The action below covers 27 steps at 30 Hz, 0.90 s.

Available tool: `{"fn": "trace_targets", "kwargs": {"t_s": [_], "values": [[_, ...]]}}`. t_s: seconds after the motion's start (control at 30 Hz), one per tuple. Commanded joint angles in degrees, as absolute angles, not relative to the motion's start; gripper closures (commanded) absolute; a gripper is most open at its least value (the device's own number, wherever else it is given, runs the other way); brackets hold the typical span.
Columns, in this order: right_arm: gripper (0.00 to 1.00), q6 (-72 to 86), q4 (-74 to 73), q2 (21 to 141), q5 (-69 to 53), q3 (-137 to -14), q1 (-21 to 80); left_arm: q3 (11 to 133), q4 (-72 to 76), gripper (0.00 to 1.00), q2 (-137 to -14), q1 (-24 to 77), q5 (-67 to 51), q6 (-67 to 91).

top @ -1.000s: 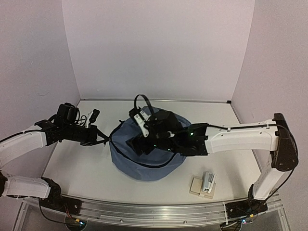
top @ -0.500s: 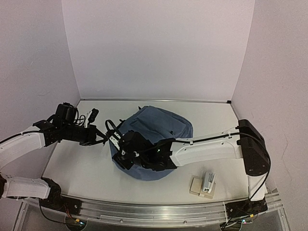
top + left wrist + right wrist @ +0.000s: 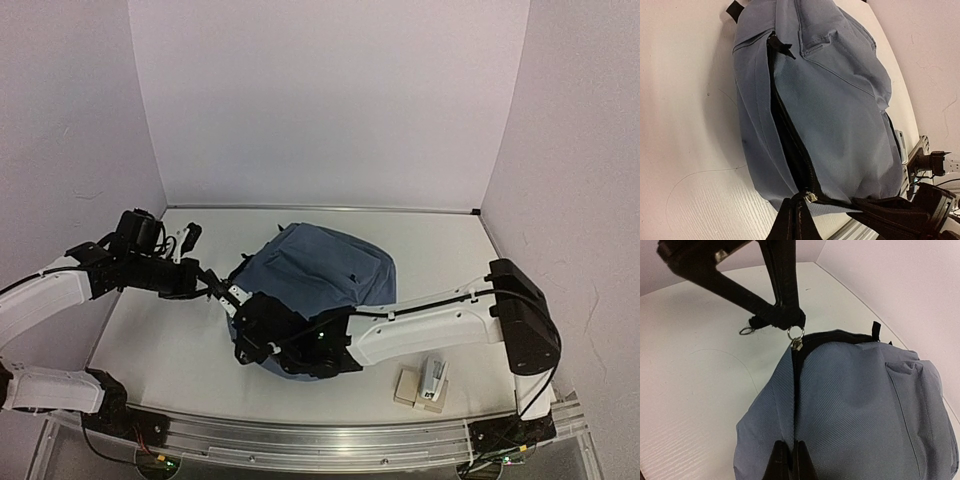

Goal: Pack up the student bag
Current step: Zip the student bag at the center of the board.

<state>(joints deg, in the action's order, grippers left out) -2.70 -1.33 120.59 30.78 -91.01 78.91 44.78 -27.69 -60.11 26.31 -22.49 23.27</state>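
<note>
The slate-blue student bag (image 3: pixel 315 270) lies in the middle of the table. My left gripper (image 3: pixel 220 290) is at its left edge, shut on the ring pull of the main zipper's slider (image 3: pixel 811 196). In the left wrist view a dark open gap (image 3: pixel 785 125) runs from the slider up the bag. My right gripper (image 3: pixel 248 340) is at the bag's near-left corner, shut on a fold of bag fabric at the zipper seam (image 3: pixel 796 405). In the right wrist view the seam between my fingers (image 3: pixel 781 462) and the slider (image 3: pixel 797 344) looks closed.
Small beige and white items (image 3: pixel 425 385) lie on the table near the right arm's base. Walls stand close on the left, back and right. A metal rail (image 3: pixel 330 440) runs along the near edge.
</note>
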Motion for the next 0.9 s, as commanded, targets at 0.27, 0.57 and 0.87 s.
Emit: {"fn": "trace_targets", "kwargs": {"t_s": [0.27, 0.57, 0.87], "values": [[1.0, 6.8, -9.2, 108.8, 25.2, -81.3, 84.5, 51.1, -15.7, 1.0, -65.5, 24.9, -9.4, 20.0], [1.0, 9.1, -11.1, 106.7, 25.9, -80.9, 86.8, 53.3, -11.3, 1.0, -73.6, 23.8, -6.1, 18.2], [1.0, 10.6, -11.2, 104.5, 23.7, -80.7, 88.0, 54.8, -5.1, 1.0, -77.3, 21.1, -8.9, 17.9]]}}
